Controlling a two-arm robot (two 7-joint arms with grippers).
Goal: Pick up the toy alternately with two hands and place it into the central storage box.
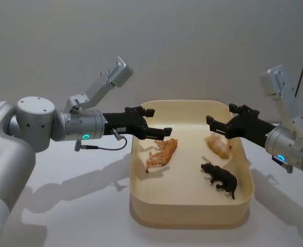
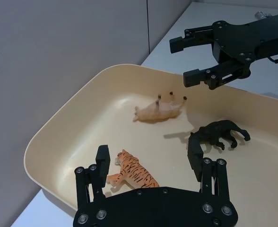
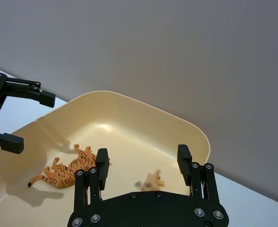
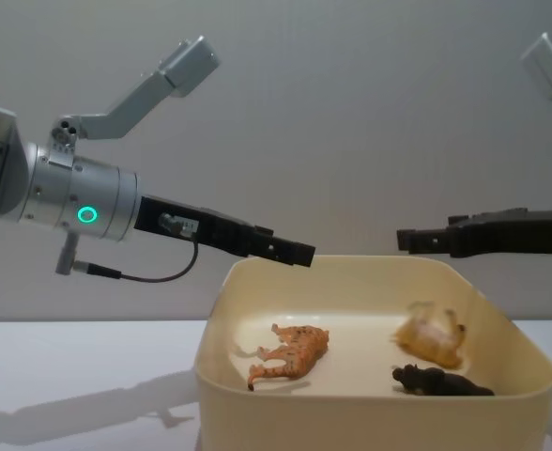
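Grippers level over box [image 1: 192, 218] | left gripper [image 1: 162, 132] fingers apart | right gripper [image 1: 214, 125] fingers apart, nothing held

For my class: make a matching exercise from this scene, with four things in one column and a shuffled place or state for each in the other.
Things:
1. tiger toy
2. black animal toy
3. tan animal toy
4. left end effector

States:
A. dark, in the tub's near right part
B. blurred, below the right end effector
C. striped orange, lying on its side
D. open and empty above the tub

Pairs: 1-C, 2-A, 3-B, 4-D
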